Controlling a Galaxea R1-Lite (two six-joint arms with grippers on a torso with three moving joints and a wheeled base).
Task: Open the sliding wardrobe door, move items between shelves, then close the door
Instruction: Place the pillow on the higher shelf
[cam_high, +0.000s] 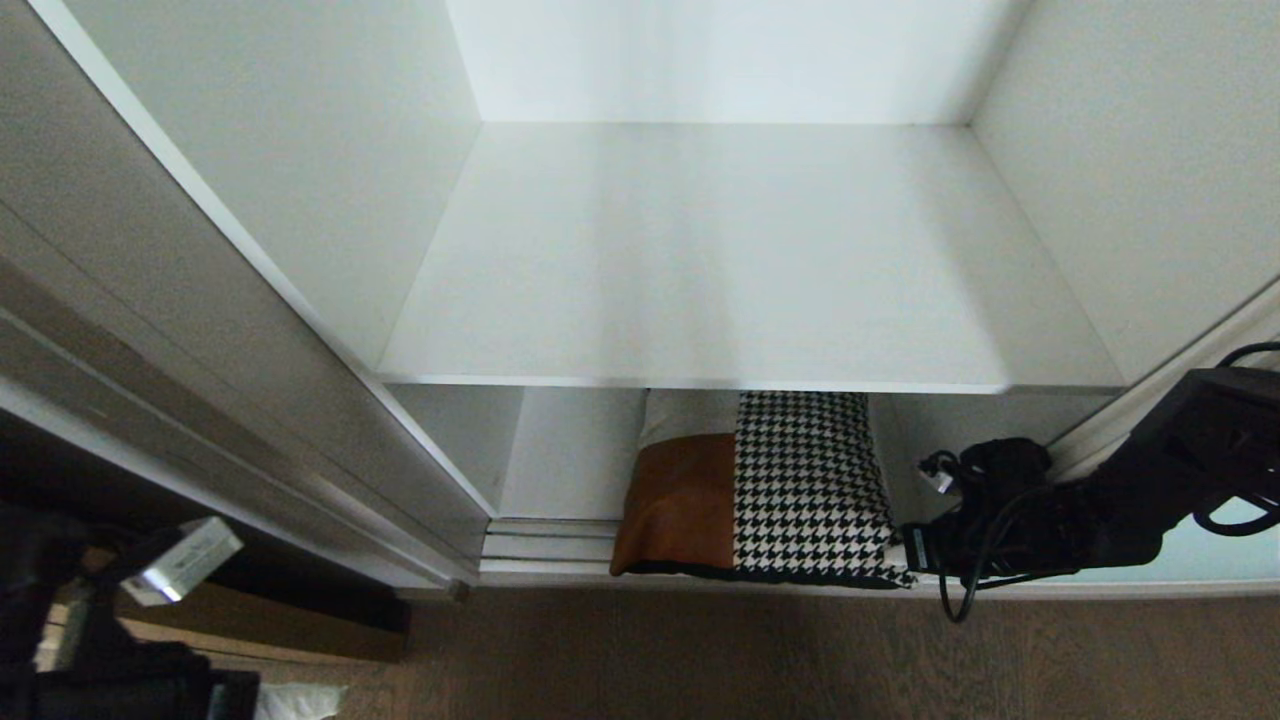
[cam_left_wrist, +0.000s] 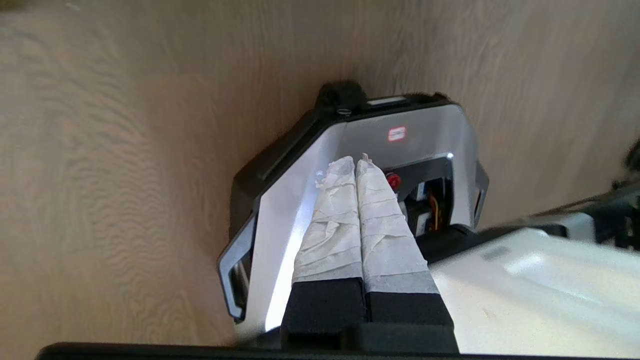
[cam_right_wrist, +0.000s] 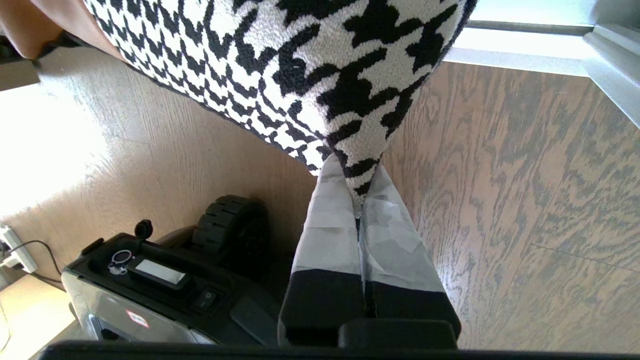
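Note:
The wardrobe stands open. Its white upper shelf (cam_high: 740, 260) is bare. Below it, the tan leather and houndstooth cushion (cam_high: 790, 490) lies on the lower shelf (cam_high: 570, 460), reaching the front sill. My right gripper (cam_high: 912, 560) is shut on the cushion's front right houndstooth corner. In the right wrist view that corner (cam_right_wrist: 350, 150) sits pinched in the gripper (cam_right_wrist: 356, 175), above the wood floor. A strip of the frosted sliding wardrobe door (cam_high: 1235, 550) shows behind my right arm. My left gripper (cam_left_wrist: 356, 161) is shut on nothing at the lower left (cam_high: 190, 560), over my own base.
A grey framed panel (cam_high: 200, 350) runs along the wardrobe's left side. Wood floor (cam_high: 700, 650) lies in front of the sill. My base (cam_right_wrist: 150, 290) and a wheel (cam_right_wrist: 227, 225) are just below the right gripper. A brown box (cam_high: 260, 625) sits at the lower left.

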